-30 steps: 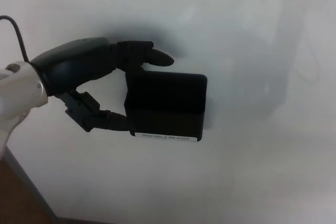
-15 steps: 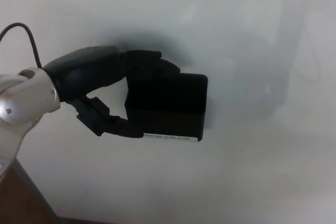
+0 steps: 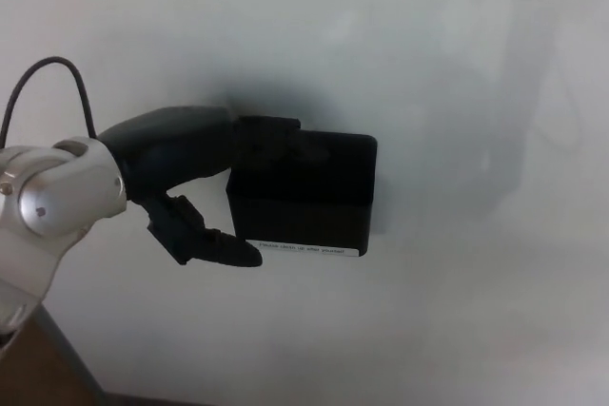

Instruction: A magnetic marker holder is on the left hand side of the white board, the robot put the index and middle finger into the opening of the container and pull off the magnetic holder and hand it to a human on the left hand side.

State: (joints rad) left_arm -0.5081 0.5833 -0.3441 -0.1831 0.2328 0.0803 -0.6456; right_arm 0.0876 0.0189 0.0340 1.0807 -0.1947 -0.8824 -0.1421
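- my left hand (image 3: 205, 183) sits at nine o'clock of the black magnetic holder (image 3: 303, 194), which is on the whiteboard (image 3: 457, 64), just left of centre frame.
- the upper fingers (image 3: 266, 132) reach into the holder's top opening; the thumb (image 3: 214, 246) lies under its lower left corner. i read it as still open around the holder.
- risk: a hook this shallow could slip out when i pull against the magnet.
- risk: once the magnet lets go, the holder may tip off the thumb and drop.
- right hand not in view.

Black box-shaped magnetic marker holder (image 3: 304, 195) upright, flat against the whiteboard (image 3: 457, 64).
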